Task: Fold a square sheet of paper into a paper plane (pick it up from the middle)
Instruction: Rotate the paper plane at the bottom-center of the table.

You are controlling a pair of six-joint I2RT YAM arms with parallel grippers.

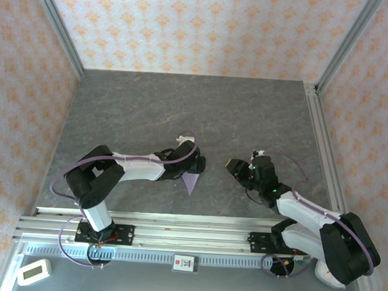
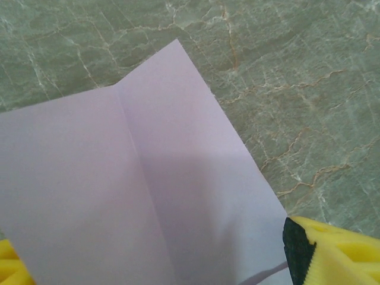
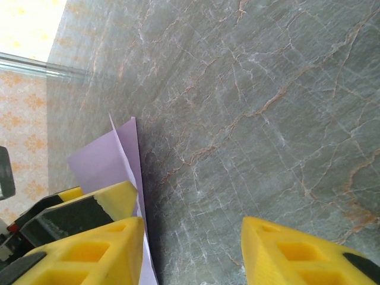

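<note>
Creased paper sheet [image 2: 148, 178] lies between wide-spread left fingers [image 2: 338, 258], near the parted right fingers [image 3: 297, 252].

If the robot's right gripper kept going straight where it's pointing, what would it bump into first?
Probably the grey marbled table top, which lies straight ahead between the open yellow fingers of the right gripper. The pale lilac creased paper sheet sits off to one side, though depth is hard to judge.
</note>
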